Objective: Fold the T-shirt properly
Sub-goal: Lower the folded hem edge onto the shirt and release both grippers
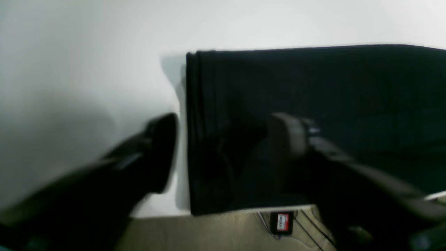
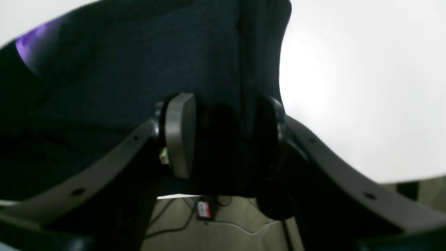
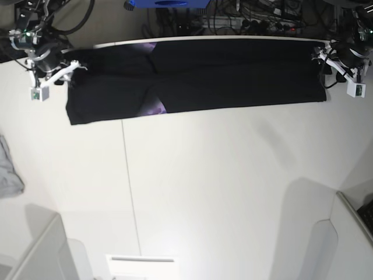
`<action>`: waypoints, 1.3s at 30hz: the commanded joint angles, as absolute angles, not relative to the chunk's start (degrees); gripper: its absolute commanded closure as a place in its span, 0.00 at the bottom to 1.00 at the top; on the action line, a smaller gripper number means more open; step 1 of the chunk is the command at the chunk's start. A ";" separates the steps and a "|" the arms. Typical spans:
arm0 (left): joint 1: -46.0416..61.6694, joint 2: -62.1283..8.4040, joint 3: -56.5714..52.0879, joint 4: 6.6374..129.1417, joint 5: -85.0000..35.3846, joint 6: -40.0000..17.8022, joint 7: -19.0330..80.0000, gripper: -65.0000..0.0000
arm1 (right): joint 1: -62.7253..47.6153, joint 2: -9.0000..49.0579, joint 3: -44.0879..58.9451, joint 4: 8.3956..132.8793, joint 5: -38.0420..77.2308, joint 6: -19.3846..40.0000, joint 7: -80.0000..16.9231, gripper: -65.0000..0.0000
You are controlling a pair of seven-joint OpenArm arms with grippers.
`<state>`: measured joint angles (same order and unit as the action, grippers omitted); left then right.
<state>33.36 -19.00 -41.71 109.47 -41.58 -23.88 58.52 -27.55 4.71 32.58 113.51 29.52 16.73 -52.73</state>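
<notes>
Black cloth is stretching in a long flat band across the far part of the white bench [image 3: 204, 192]: this is the T-shirt [image 3: 233, 81], folded lengthwise, with its far edge lying along the bench's far edge. A small patch of purple print is peeking out about a third of the way along the band's near edge from its left end, and another at the far edge.

The left end effector [image 1: 223, 139] is sitting at one short end of the band, which in the base view is the right-hand end. Its jaws are standing wide apart and straddling the layered edge of the shirt: one finger is hovering over bare bench just beside the cloth, the other over the cloth itself. Nothing is pinched between them.

The right end effector [image 2: 226, 136] is sitting at the opposite end. Its two pads are standing partly apart at the shirt's edge; whether the pads are pressing on the cloth I cannot tell.

A small light-grey cloth [image 3: 9, 172] is lying at the bench's edge, well apart from the shirt.
</notes>
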 commanded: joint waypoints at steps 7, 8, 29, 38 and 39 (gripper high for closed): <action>32.75 -15.87 -47.08 111.43 -42.42 -24.04 57.36 0.46 | -27.12 4.62 34.24 114.77 30.11 25.19 -51.30 0.61; 32.13 -15.08 -47.60 111.60 -42.42 -24.04 57.36 0.56 | -26.86 4.62 34.24 114.77 30.11 26.77 -51.30 0.65; 23.08 -10.68 -38.55 97.98 -25.19 -23.96 57.19 1.00 | -18.24 5.58 28.62 95.25 29.58 29.49 -50.86 1.00; 15.87 -10.95 -36.00 90.33 -24.57 -23.87 57.19 1.00 | -11.47 5.05 28.70 87.43 17.10 29.41 -46.02 1.00; 15.25 -10.95 -36.00 90.15 -24.57 -23.87 57.19 1.00 | -10.95 5.05 28.70 86.90 17.10 29.41 -46.02 1.00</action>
<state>14.72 -10.76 -36.16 90.24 -26.35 -24.05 55.13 -10.46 4.58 28.45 87.18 20.34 30.50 -43.44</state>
